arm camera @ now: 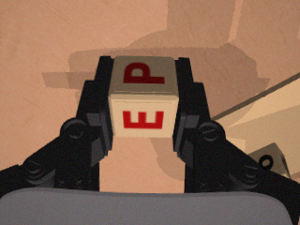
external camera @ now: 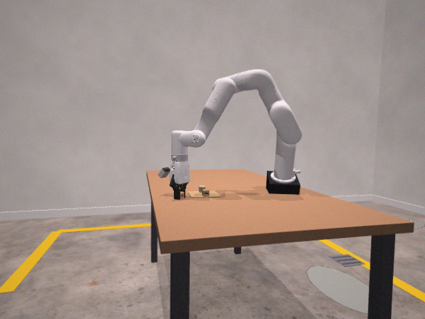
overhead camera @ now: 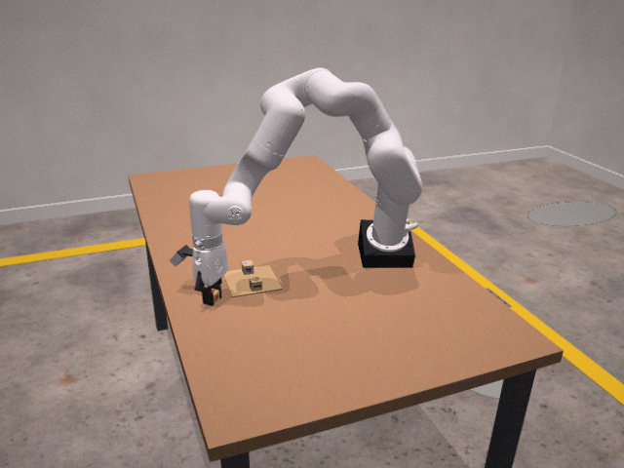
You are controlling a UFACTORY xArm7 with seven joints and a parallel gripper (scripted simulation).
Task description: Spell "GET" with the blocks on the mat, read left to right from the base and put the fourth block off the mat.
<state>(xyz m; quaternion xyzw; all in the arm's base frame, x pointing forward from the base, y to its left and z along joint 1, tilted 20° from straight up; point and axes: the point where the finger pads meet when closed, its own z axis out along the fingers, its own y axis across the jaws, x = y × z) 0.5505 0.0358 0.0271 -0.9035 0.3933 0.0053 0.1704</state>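
Brown counter [overhead camera: 352,352] [external camera: 274,216]; near its far-from-base edge, fingers [overhead camera: 212,292] [external camera: 179,192] are pinching the red-lettered block [overhead camera: 214,295] [external camera: 182,195] [arm camera: 144,112] (slipping, if off-centre, is threatening).

And here the brown tabletop [overhead camera: 352,322] [external camera: 274,216] [arm camera: 28,37] is carrying everything, its wood-toned surface spreading under long shadows. The pale mat [overhead camera: 266,274] [external camera: 216,194] [arm camera: 248,112] is lying flat on it, toward one long side! Across from that, the black base block [overhead camera: 370,257] [external camera: 291,189] is sitting directly on the top, near the opposite long edge, well apart from the mat. Dark legs [overhead camera: 510,417] [external camera: 380,274] are holding it all up.
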